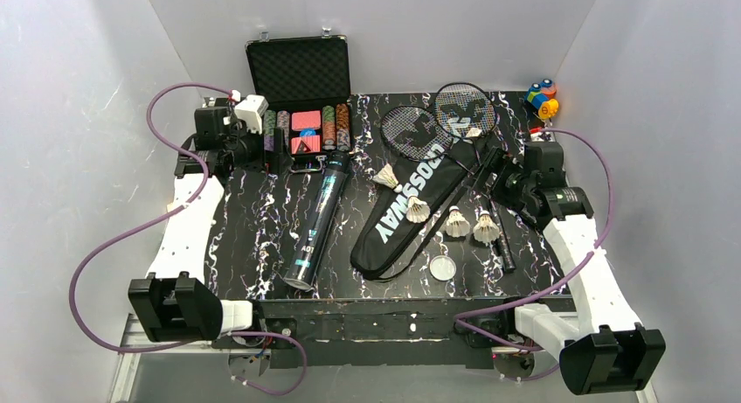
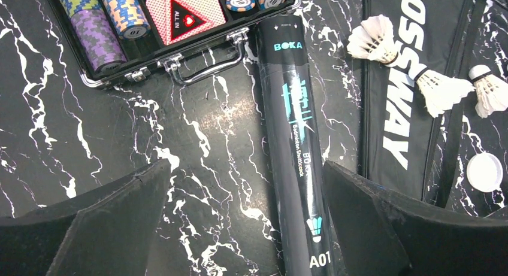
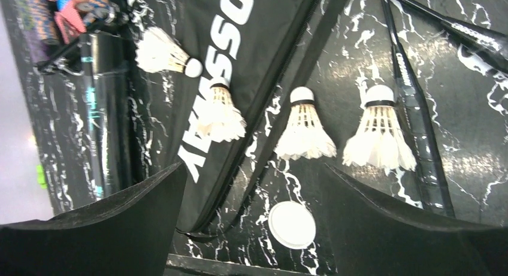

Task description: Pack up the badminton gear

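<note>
Two black-framed rackets lie with heads at the back and shafts crossing the black CROSSWAY bag. Several white shuttlecocks lie on and beside the bag; the right wrist view shows one on the table next to a racket handle. Left of the bag lies the long black tube with teal print. My left gripper hangs open above the table, the tube just inside its right finger. Held high over the bag's edge, my right gripper is open and empty.
An open black case of poker chips stands at the back left, its handle near the tube's far end. Colourful toy blocks sit at the back right corner. A round white lid lies near the front edge, below the bag.
</note>
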